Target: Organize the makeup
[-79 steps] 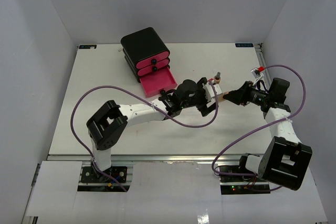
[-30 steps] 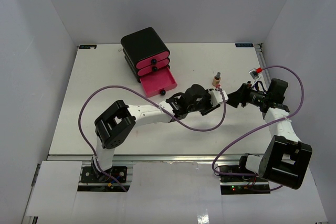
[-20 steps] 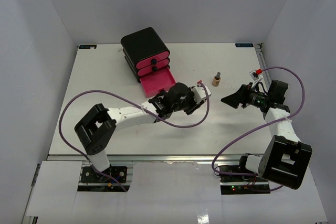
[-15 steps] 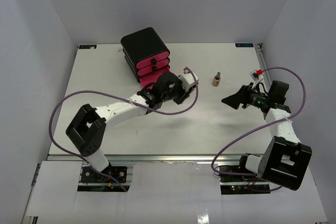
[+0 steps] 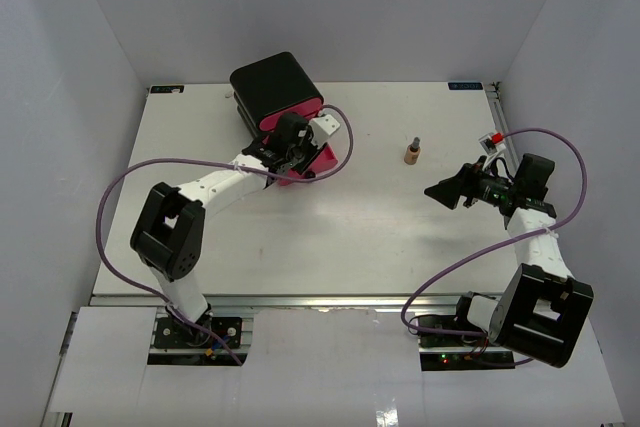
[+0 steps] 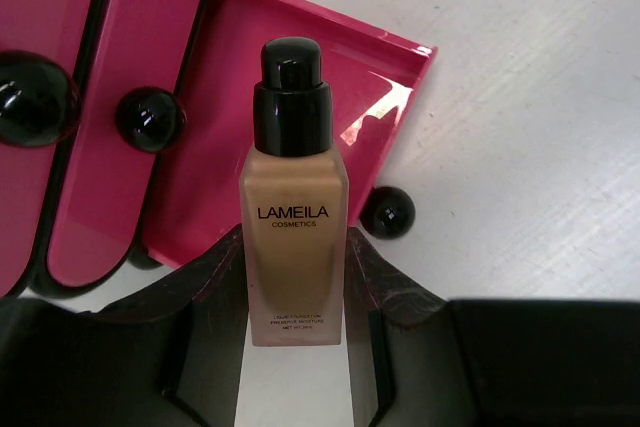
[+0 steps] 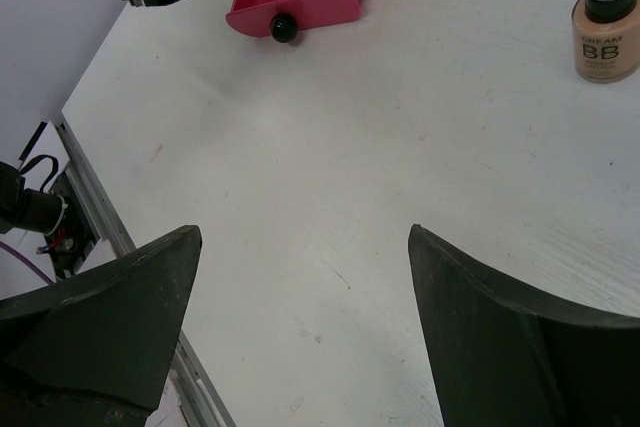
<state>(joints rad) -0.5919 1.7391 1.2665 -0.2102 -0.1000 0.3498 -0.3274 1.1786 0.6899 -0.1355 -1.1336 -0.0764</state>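
A tan foundation bottle (image 6: 293, 187) with a black pump cap, part of the makeup, sits between the fingers of my left gripper (image 6: 295, 247), which is shut on its lower half. Its cap hangs over the open bottom pink drawer (image 6: 205, 137). From above, the left gripper (image 5: 291, 147) covers that drawer and hides the bottle. A second small tan bottle (image 5: 412, 152) with a dark cap stands upright on the table, also in the right wrist view (image 7: 606, 22). My right gripper (image 5: 437, 190) stands open and empty (image 7: 305, 232), to the right of and nearer than that bottle.
The black box (image 5: 272, 85) with pink drawers stands at the back left; its two upper drawers (image 6: 85, 107) are shut. The open drawer's black knob (image 6: 387, 213) juts toward the table centre. A small red-and-white part (image 5: 490, 137) is mounted on my right arm.
My left arm has swung from the table centre, beside the right gripper, left and back to the open drawer, carrying the bottle. The right gripper has barely moved.
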